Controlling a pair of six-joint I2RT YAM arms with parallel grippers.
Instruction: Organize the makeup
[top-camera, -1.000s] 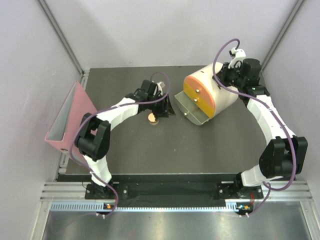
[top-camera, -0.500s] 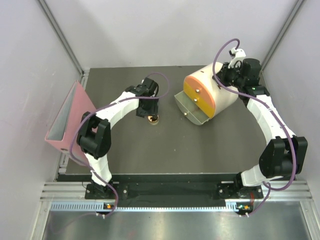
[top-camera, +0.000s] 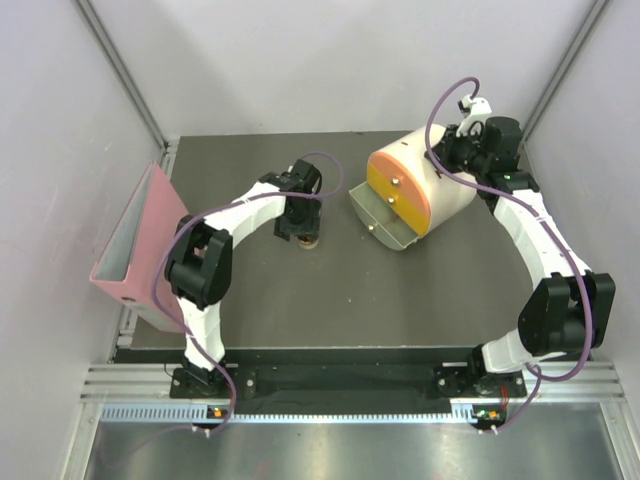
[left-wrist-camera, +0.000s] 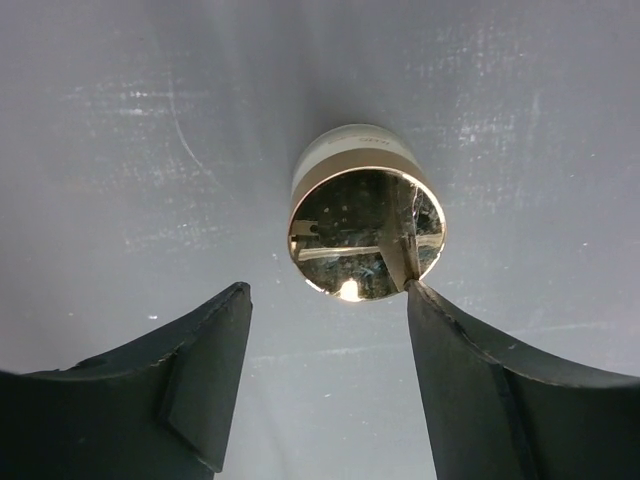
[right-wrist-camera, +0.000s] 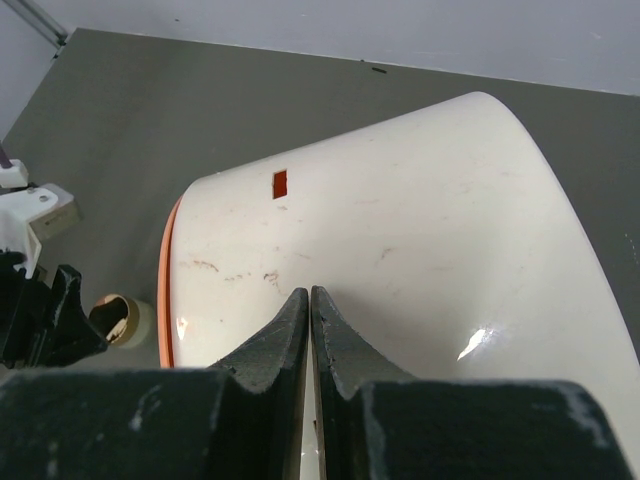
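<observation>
With the left tool (left-wrist-camera: 325, 300) spread wide over the round compact (left-wrist-camera: 368, 215), which stands on the tabletop (left-wrist-camera: 120, 150) left of the drawer box (top-camera: 420, 190), centre it between the fingers before lowering and closing, while the right tool (right-wrist-camera: 310, 300), pinched shut, sits over that box.

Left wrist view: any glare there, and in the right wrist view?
Left wrist view: the compact has a mirror-like top with one bright glare spot at its lower rim. Right wrist view: a small highlight on the cream box.
</observation>
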